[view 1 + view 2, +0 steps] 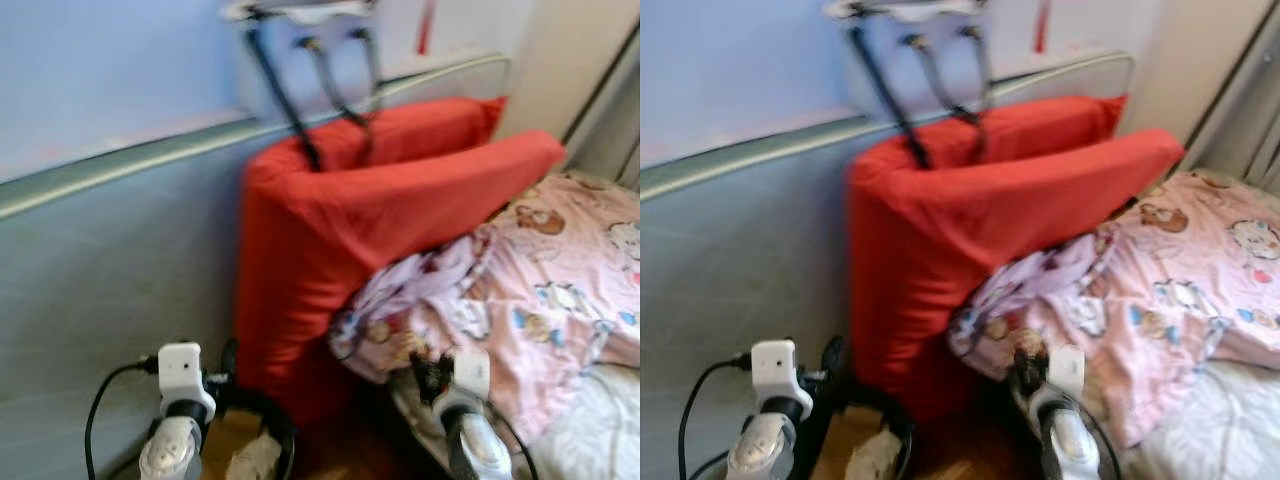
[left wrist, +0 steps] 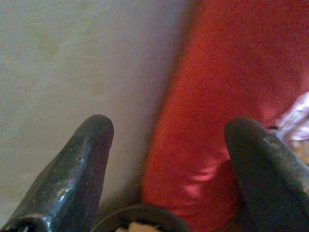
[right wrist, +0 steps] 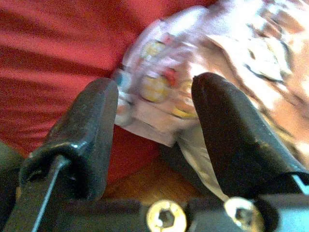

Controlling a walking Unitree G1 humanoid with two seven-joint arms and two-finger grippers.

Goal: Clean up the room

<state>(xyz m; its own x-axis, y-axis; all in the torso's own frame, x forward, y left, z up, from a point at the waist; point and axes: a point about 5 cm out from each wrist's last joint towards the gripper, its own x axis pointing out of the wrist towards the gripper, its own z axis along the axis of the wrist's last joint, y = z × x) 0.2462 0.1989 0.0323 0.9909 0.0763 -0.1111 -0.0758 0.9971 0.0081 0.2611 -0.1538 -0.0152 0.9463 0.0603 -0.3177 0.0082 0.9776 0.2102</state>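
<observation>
A big red cushion (image 1: 380, 210) leans folded against a grey mattress stood on its side. A pink cartoon-print blanket (image 1: 540, 290) spills off the bed beside it, one corner bunched against the cushion's lower edge. My left gripper (image 2: 169, 130) is open low down, facing the gap between the grey mattress and the red cushion (image 2: 231, 96), above a black round bin (image 1: 275, 415). Also low, my right gripper (image 3: 154, 92) is open and points at the blanket's bunched corner (image 3: 159, 82), with nothing between its fingers.
The bin holds crumpled paper (image 1: 255, 455). A black pole and a looped black cable stick up from the cushion's top. The upright mattress's corded edge runs along the wall. A white mattress (image 1: 600, 420) lies under the blanket, with wooden floor (image 1: 350, 450) between bin and bed.
</observation>
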